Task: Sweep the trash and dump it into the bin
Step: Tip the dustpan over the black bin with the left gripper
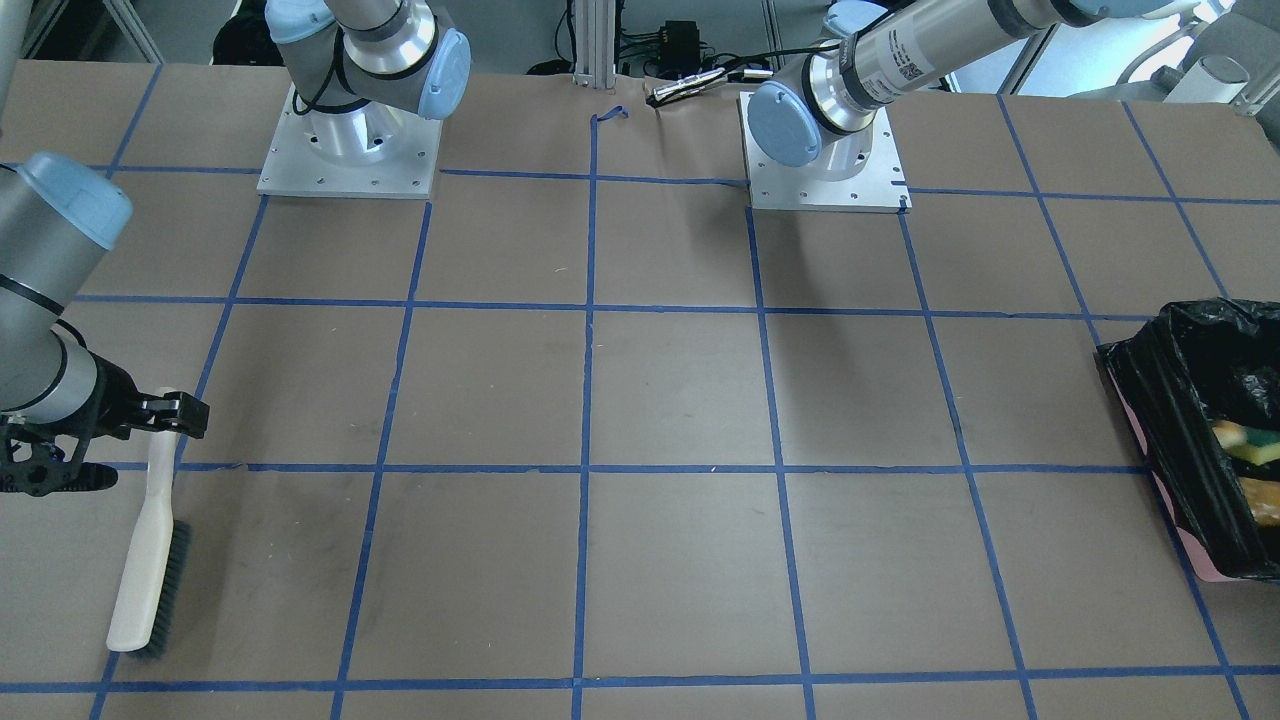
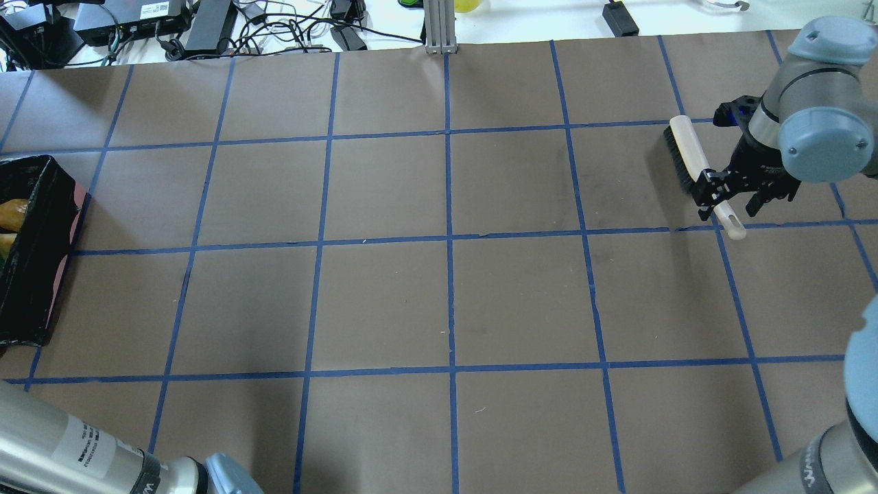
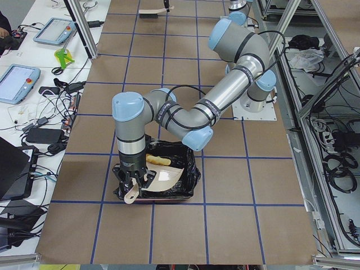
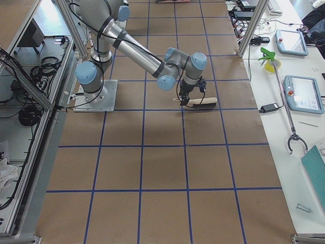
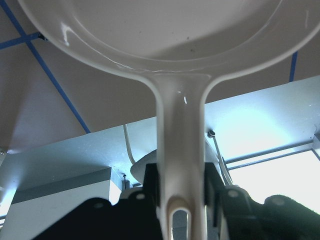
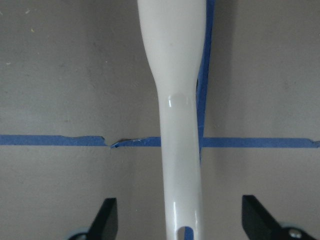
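Observation:
The bin (image 1: 1195, 552) is pink with a black bag and stands at the table's end; it also shows in the overhead view (image 2: 34, 274) and the exterior left view (image 3: 188, 174). Inside lie a yellow sponge with a green layer (image 1: 1245, 438) and a golden-brown lump (image 1: 1265, 500); the cream slice shows too. My left gripper (image 5: 180, 200) is shut on the handle of a beige dustpan (image 5: 165, 30), held tilted over the bin (image 3: 166, 177). My right gripper (image 6: 182, 220) is open, its jaws wide either side of the white handle of a brush (image 2: 689, 154) lying on the table.
The brown table (image 2: 446, 295) carries a blue tape grid. The two arm bases (image 1: 348, 150) (image 1: 825, 160) sit on one long edge. Cables and boxes (image 2: 178, 24) lie beyond the far edge. The brush's bristles (image 1: 170, 590) touch the table.

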